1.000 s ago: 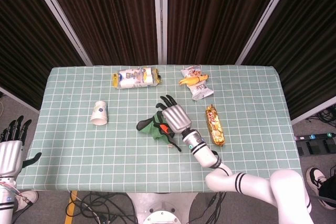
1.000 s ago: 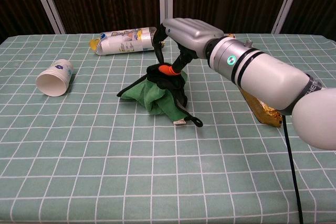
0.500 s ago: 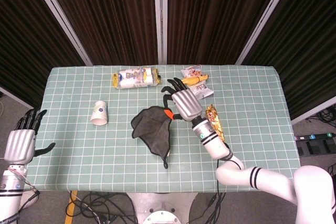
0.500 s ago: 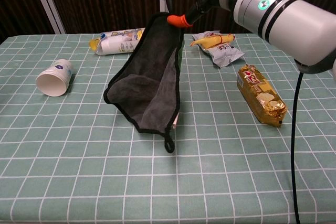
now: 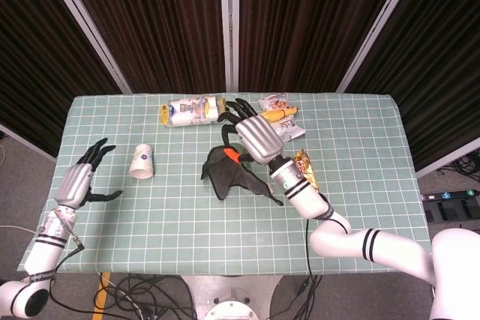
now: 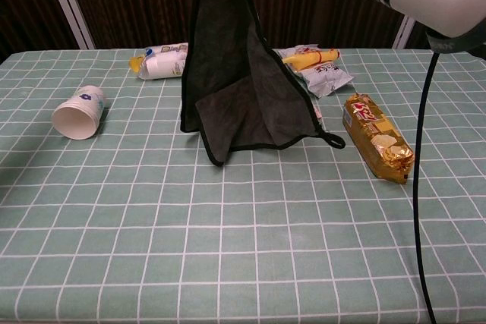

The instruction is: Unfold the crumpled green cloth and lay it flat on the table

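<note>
The right hand (image 5: 255, 136) is pinching the cloth (image 6: 243, 81) by its top corner, so it is hanging lengthwise down to the tabletop (image 6: 228, 248). The left hand (image 5: 79, 181), fingers spread and holding nothing, is hovering well apart, far left of the dangling lower edge.

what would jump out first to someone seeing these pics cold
The dark cloth hanging in mid-table, pinched at its top by the right hand held high, its lower edge near or on the green checked table. Next, the left hand hovering over the table's left edge, fingers spread, holding nothing. Around the cloth lie a tipped paper cup to the left and a gold snack pack to the right.
</note>
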`<action>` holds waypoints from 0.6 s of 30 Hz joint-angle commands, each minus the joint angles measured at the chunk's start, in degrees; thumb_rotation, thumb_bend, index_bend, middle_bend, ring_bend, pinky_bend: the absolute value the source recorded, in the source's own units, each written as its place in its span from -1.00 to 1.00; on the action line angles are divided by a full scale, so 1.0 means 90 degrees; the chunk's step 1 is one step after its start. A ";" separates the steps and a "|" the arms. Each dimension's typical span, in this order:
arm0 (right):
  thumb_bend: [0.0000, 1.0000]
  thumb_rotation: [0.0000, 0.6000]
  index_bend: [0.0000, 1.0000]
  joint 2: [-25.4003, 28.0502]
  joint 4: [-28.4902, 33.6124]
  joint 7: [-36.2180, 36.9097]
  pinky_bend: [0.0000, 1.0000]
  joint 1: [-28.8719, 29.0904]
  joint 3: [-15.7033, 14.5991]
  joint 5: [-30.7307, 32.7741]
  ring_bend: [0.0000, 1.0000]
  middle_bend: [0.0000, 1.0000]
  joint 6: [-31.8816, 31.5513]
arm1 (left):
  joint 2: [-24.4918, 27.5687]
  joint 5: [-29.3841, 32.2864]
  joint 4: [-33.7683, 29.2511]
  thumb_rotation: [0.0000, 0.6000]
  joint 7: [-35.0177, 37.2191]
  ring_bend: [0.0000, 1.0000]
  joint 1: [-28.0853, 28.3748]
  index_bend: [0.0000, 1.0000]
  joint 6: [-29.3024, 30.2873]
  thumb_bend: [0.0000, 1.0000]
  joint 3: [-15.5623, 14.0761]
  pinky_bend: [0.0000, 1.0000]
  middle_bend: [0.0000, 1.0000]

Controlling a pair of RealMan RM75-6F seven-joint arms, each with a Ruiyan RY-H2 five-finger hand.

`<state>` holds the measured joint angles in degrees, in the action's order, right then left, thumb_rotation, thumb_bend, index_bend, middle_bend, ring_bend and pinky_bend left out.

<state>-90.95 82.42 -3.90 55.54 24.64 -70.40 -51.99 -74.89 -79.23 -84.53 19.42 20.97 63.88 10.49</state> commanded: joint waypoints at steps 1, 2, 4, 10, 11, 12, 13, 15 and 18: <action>-0.04 1.00 0.34 0.0124 0.0122 0.0140 -1.00 0.0090 0.0056 0.0001 -0.87 -0.46 0.0107 | -0.0171 0.0110 0.0165 1.00 0.0219 -0.94 0.0218 -0.76 -0.0241 -0.87 0.0087 -0.73 -1.00; -0.04 1.00 0.34 0.0162 0.0152 0.0168 -1.00 0.0113 0.0069 -0.0016 -0.87 -0.46 0.0117 | -0.0199 0.0159 0.0189 1.00 0.0263 -0.94 0.0263 -0.76 -0.0307 -0.87 0.0105 -0.73 -1.00; -0.05 1.00 0.34 0.0229 0.0218 0.0209 -1.00 0.0162 0.0091 -0.0057 -0.88 -0.46 0.0108 | -0.0239 0.0281 0.0187 1.00 0.0383 -0.94 0.0354 -0.76 -0.0467 -0.88 0.0146 -0.73 -1.00; -0.05 1.00 0.34 0.0231 0.0170 0.0156 -1.00 0.0366 0.0119 0.0054 -0.87 -0.46 0.0166 | -0.0387 0.0553 0.0194 1.00 0.0954 -0.94 0.0681 -0.74 -0.1092 -0.89 0.0238 -0.72 -1.00; -0.05 1.00 0.34 0.0213 0.0150 0.0154 -1.00 0.0395 0.0120 0.0073 -0.87 -0.46 0.0168 | -0.0416 0.0572 0.0228 1.00 0.0999 -0.94 0.0742 -0.74 -0.1200 -0.89 0.0234 -0.72 -1.00; -0.05 1.00 0.34 0.0198 0.0128 0.0161 -1.00 0.0421 0.0121 0.0093 -0.87 -0.46 0.0170 | -0.0456 0.0602 0.0277 1.00 0.1015 -0.94 0.0799 -0.74 -0.1298 -0.90 0.0229 -0.72 -1.00; -0.05 1.00 0.34 0.0184 0.0101 0.0190 -1.00 0.0452 0.0125 0.0108 -0.87 -0.46 0.0175 | -0.0533 0.0659 0.0361 1.00 0.0999 -0.94 0.0872 -0.74 -0.1401 -0.90 0.0231 -0.72 -1.00; -0.04 1.00 0.34 0.0167 0.0061 0.0238 -1.00 0.0490 0.0135 0.0132 -0.87 -0.46 0.0172 | -0.0683 0.0776 0.0521 1.00 0.0953 -0.94 0.0978 -0.74 -0.1537 -0.91 0.0248 -0.72 -1.00; -0.04 1.00 0.34 0.0165 0.0029 0.0368 -1.00 0.0558 0.0160 0.0132 -0.87 -0.45 0.0185 | -0.0925 0.0983 0.0755 0.99 0.0932 -0.94 0.1141 -0.74 -0.1764 -0.92 0.0292 -0.72 -1.00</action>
<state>-89.44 82.77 -0.95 60.33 25.97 -69.24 -50.39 -82.09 -71.43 -78.85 27.88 30.28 49.11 12.84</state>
